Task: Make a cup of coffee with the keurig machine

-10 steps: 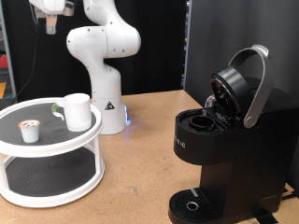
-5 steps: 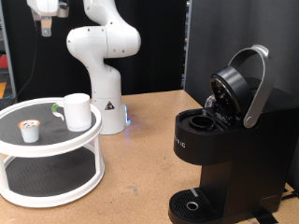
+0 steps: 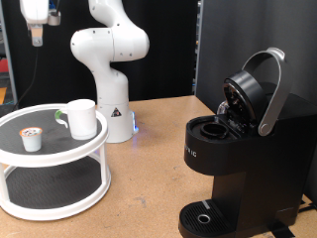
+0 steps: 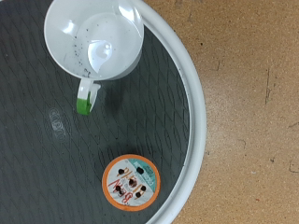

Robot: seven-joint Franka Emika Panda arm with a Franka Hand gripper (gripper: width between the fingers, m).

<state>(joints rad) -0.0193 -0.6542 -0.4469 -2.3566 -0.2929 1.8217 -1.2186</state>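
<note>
The white cup stands on the top tier of a round white stand, with a small coffee pod beside it on the exterior view's left. My gripper hangs high above the stand's left part, well clear of both. The wrist view looks straight down on the cup, empty, with a green patch on its handle, and on the orange-lidded pod; no fingers show there. The black keurig machine stands at the exterior view's right with its lid raised and the pod chamber open.
The stand has a dark ribbed mat inside a white rim and a lower tier. The arm's white base rises behind it. Bare wooden tabletop lies between the stand and the machine.
My gripper has moved slightly towards the exterior view's left, still high above the stand. Cup, pod and machine have not moved.
</note>
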